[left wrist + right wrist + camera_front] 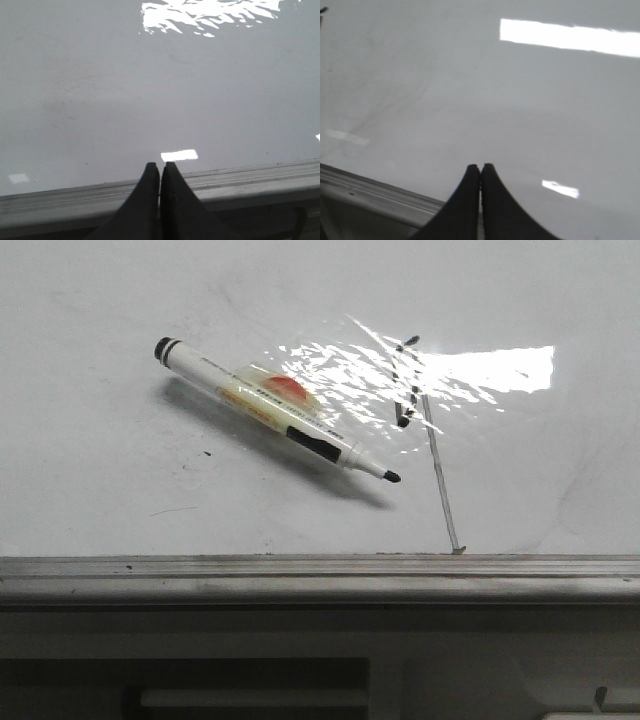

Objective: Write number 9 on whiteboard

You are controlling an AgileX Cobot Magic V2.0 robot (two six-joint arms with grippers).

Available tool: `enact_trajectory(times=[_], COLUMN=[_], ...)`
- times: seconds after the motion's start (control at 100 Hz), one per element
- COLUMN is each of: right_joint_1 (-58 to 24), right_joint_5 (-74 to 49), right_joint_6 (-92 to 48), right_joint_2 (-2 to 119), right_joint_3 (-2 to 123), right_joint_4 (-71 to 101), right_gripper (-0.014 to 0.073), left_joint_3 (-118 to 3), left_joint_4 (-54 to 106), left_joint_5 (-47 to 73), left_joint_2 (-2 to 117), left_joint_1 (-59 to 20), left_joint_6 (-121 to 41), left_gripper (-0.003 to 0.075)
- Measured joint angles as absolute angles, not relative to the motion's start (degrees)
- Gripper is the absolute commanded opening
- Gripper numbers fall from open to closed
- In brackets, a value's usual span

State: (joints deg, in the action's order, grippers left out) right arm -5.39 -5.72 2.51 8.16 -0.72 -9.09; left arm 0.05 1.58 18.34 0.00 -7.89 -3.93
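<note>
Left end effector, right end effector pressed together over whiteboard edge; marker beside number 9.

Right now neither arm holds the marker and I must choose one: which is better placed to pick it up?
Left, probably. The marker lies left of centre on the whiteboard, its capless tip toward the 9. Both tools, left and right, are shut and empty; neither wrist view shows it.

The whiteboard is smooth and very shiny, with bright glare and a few faint smudges. Its edge strip looks like dull grey metal, scuffed and scratched. The marker looks like smooth white plastic with a shiny label. The left claw and right claw look matt black.
</note>
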Motion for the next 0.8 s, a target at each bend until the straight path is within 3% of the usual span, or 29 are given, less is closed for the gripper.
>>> enact_trajectory(times=[0.19, 0.8], right_joint_1=[-2.6, -2.4], right_joint_5=[-18.6, -18.7], right_joint_6=[3.8, 4.0], right_joint_2=[-0.1, -0.4], right_joint_3=[-0.7, -0.6], right_joint_4=[-10.1, -10.2], right_gripper=[-0.0050, -0.0050], left_joint_3=[0.0, 0.0], left_joint_4=[1.6, 1.6], left_joint_5=[18.3, 18.3], left_joint_2=[0.0, 0.0], left_joint_1=[-7.9, -7.9], left_joint_6=[-3.9, -3.9], left_gripper=[-0.0020, -0.0020])
